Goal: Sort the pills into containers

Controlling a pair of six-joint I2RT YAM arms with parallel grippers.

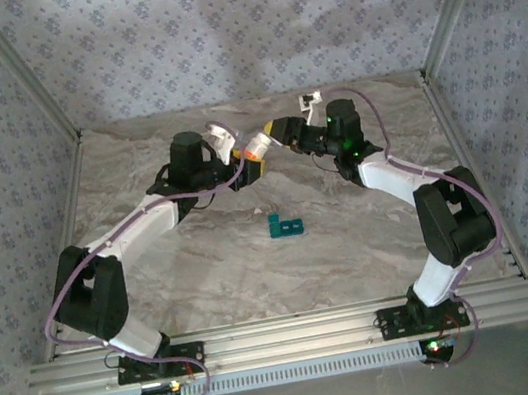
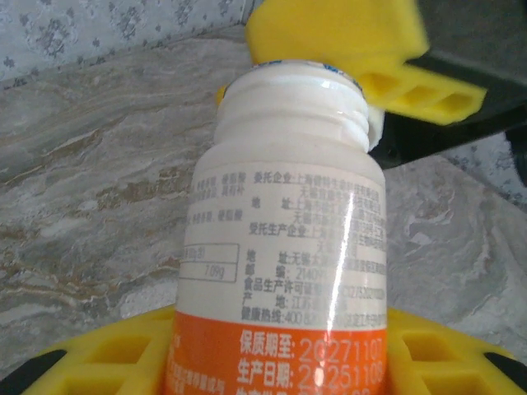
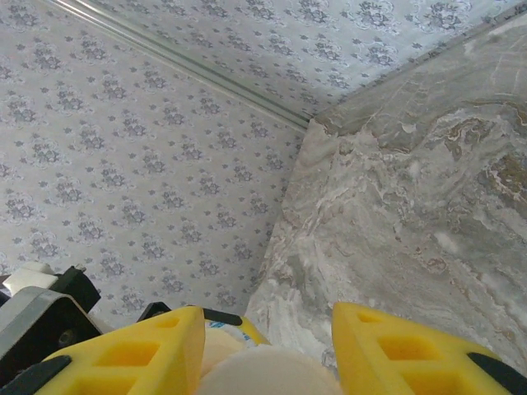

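Note:
A white pill bottle with an orange band is held up over the back of the table, with my left gripper shut round its lower body. Its threaded neck is bare. My right gripper is at the bottle's mouth, and a round white cap spans the gap between its yellow fingers. In the top view the two grippers, left and right, meet at the bottle. The teal containers lie mid-table, nearer than both grippers. What is inside the bottle is hidden.
A small white bracket sits on the right arm's wrist. Patterned walls enclose the marble table on three sides. Aluminium rails run along the near edge.

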